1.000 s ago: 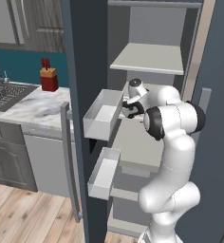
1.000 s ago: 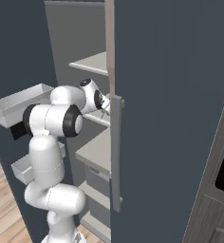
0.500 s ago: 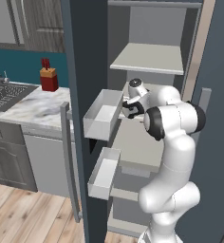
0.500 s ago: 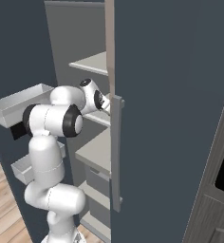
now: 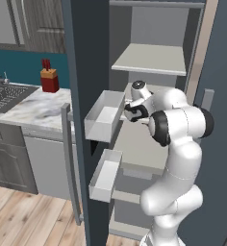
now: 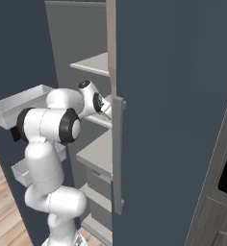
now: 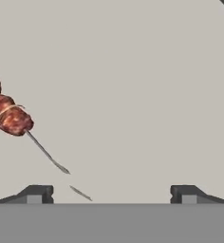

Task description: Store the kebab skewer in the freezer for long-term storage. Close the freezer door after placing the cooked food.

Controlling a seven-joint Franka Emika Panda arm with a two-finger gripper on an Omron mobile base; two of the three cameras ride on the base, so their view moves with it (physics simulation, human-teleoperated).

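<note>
skewer: thin dark-stick kebab skewer (image 7: 12, 116) with red-brown meat chunks, lying on pale grey freezer shelf (image 7: 133, 71), free of the fingers
axis: in hand view, long axis diagonal, chunks at upper left, bare pointed tip lower right toward the fingertips
gripper: two dark-tipped fingers (image 7: 111, 192) spread wide, holding nothing; skewer tip just beside the left fingertip (image 7: 35, 192)
arm: white arm reaches into tall slate-blue freezer (image 5: 156, 57) at middle shelf level, hand (image 5: 134, 103) over shelf
door: slate-blue freezer door (image 5: 84, 72) stands open at left, long grey vertical handle (image 5: 69, 163), white inner bins (image 5: 103, 117) facing the arm
other door: plain slate-blue door (image 6: 173, 120) at right, edge just beside hand
counter: marble counter (image 5: 33, 108) left of door, red knife block (image 5: 50, 79) by the back wall, sink (image 5: 2, 93) at left edge
</note>
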